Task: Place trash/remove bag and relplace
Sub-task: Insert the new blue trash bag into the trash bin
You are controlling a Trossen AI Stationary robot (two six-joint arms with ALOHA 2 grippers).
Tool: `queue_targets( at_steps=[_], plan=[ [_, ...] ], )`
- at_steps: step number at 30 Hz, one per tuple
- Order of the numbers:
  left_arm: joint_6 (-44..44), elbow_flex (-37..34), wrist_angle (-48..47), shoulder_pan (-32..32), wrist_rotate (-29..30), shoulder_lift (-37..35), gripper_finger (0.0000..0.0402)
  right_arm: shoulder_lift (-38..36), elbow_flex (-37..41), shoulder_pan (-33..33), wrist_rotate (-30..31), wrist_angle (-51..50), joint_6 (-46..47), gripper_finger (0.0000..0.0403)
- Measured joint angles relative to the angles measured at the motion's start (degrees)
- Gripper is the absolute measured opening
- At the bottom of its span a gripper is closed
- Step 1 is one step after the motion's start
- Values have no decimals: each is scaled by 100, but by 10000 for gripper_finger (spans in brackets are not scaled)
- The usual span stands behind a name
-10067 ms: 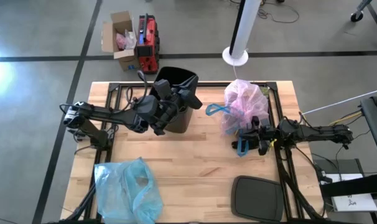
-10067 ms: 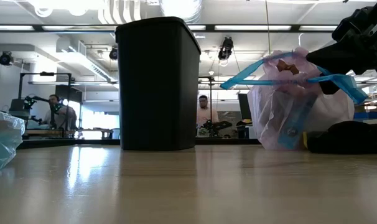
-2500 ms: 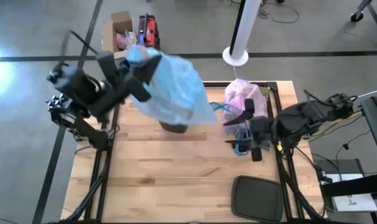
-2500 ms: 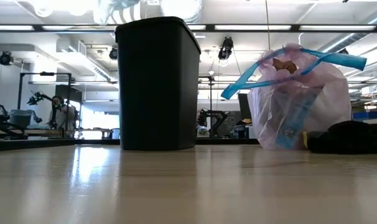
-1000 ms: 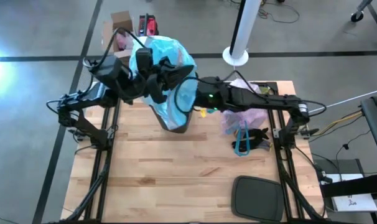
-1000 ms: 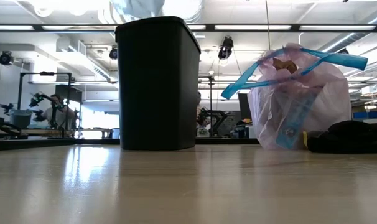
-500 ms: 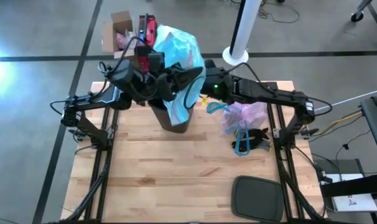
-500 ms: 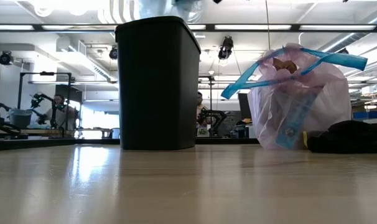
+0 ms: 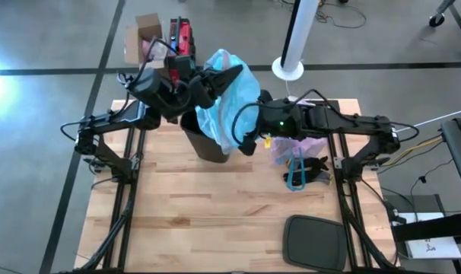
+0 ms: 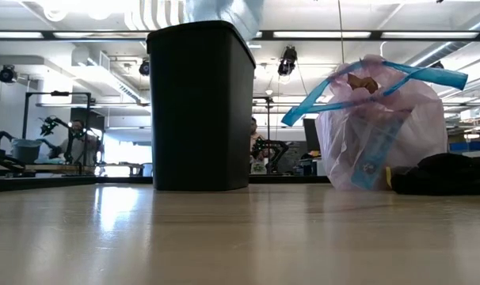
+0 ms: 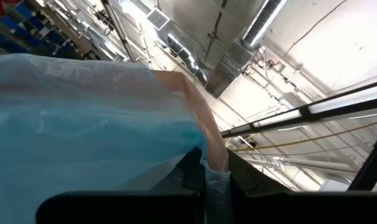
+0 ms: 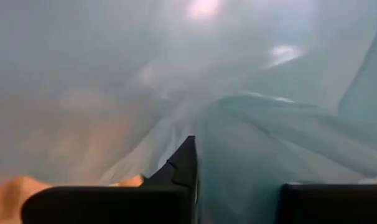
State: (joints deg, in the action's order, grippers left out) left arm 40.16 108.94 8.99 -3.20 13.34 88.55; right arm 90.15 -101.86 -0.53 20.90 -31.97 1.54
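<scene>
I am watching the light-blue bag [image 9: 229, 99] held up over the black bin [image 9: 208, 143]. My left tool [image 11: 214, 180] is pinching its edge closed; my right tool [image 9: 248, 141], pressed into the film, I cannot tell. The filled bag [image 9: 297, 141] is sitting just beyond the right tool on the desk [image 9: 215, 221]. I am reading no labels.

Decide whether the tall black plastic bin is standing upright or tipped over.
Upright. In the low view the tall black plastic bin stands flat on the wooden table, walls near vertical, rim on top.
</scene>
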Motion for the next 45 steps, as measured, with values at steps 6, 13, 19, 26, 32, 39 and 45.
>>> queue_targets(
  at_steps=[6, 13, 19, 26, 32, 39, 45],
  plan=[
    [-130, 1, -412, -172, -42, -324, 4, 496, 2, -333, 9, 818, 111, 50],
    [-494, -1, -2018, -232, 538, -940, 4, 1040, 7, -662, -103, 1386, 325, 93],
    [-586, -181, -2360, -232, 579, -1188, 4, 1300, 4, -799, -789, 1577, 814, 160],
    [-696, -537, -2512, -252, 560, -1347, 4, 1463, 4, -795, -1632, 1551, 703, 235],
    [-1143, -605, -3178, -271, 561, -1692, 4, 1114, 2, -759, -1728, 1021, 120, 282],
    [-1679, -651, -3526, -271, 563, -2045, 4, 498, 2, -722, -2036, 466, -766, 313],
    [-1775, -952, -3803, -271, 563, -2296, 4, 148, -7, -732, -1996, 640, -673, 297]
  ],
)
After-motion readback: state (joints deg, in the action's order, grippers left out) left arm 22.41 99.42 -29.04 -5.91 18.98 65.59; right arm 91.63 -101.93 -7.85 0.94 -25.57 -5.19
